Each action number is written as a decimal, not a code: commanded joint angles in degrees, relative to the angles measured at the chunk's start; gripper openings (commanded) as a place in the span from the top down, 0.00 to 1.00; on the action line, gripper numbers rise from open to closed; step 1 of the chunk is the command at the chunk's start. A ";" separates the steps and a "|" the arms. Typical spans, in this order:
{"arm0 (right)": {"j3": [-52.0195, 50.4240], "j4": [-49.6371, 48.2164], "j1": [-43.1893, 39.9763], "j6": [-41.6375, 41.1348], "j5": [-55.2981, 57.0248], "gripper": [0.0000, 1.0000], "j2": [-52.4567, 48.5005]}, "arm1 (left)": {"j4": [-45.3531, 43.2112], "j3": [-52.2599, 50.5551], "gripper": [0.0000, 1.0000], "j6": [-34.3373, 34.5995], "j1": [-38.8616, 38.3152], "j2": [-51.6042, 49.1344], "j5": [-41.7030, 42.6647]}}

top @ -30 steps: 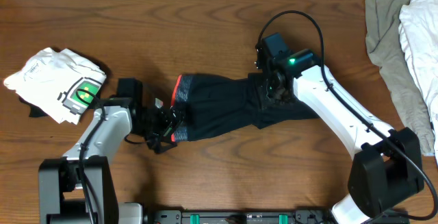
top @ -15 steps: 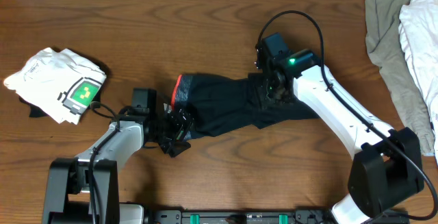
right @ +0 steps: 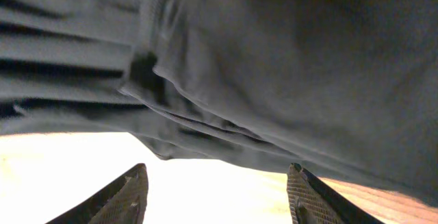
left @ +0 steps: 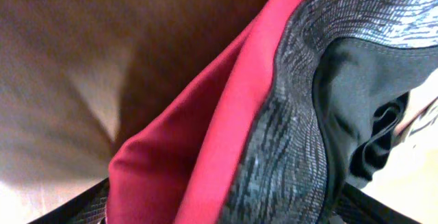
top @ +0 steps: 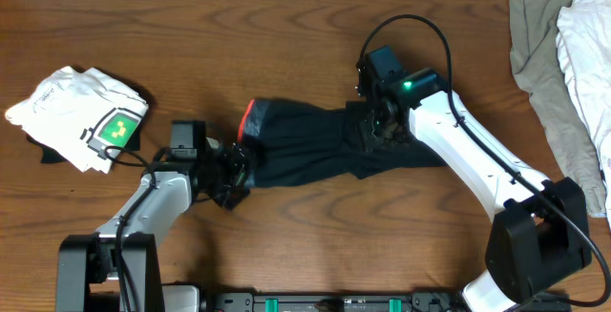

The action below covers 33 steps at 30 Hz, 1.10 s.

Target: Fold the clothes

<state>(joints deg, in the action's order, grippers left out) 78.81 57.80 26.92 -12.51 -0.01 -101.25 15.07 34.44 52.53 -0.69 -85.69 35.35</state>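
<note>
The dark trousers (top: 305, 145) lie stretched left to right at the table's middle, with the red-orange waistband edge (top: 248, 119) at their left end. My left gripper (top: 234, 164) is at the lower waist corner. In the left wrist view the red edge and grey waistband (left: 287, 135) fill the space between its wide-apart jaws (left: 219, 207). My right gripper (top: 382, 131) is over the trousers' right part. In the right wrist view its jaws (right: 215, 183) are open and empty, with dark cloth (right: 260, 66) just beyond the tips.
A folded white shirt with a green square print (top: 91, 116) lies at the left. A heap of grey-beige and white garments (top: 563, 54) fills the right edge. Bare wooden table (top: 191, 45) lies behind the trousers.
My left gripper pushed right into the lower waist corner, then drew back up and left, and the waistband's lower part is now bunched at it. The right arm has not moved.
</note>
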 commanded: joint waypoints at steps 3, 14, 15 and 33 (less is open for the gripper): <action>0.57 0.07 -0.31 0.85 0.70 0.37 -0.57 | -0.79 -1.20 0.31 -0.76 0.94 -1.42 -9.44; 0.57 0.66 -0.31 1.03 1.57 0.37 -0.57 | -0.76 -1.20 0.79 -4.55 5.44 -1.42 -9.73; 0.57 0.76 -0.31 1.03 1.73 0.37 -0.57 | -0.59 -1.20 0.78 -5.35 6.56 -1.42 -9.73; 0.57 0.70 -0.31 1.01 2.16 0.37 -0.57 | 8.87 -1.09 0.26 -19.21 16.11 -1.40 -7.63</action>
<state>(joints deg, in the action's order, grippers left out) 78.81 58.50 26.92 -12.36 1.34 -101.25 21.34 35.59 36.36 15.00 -85.10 31.11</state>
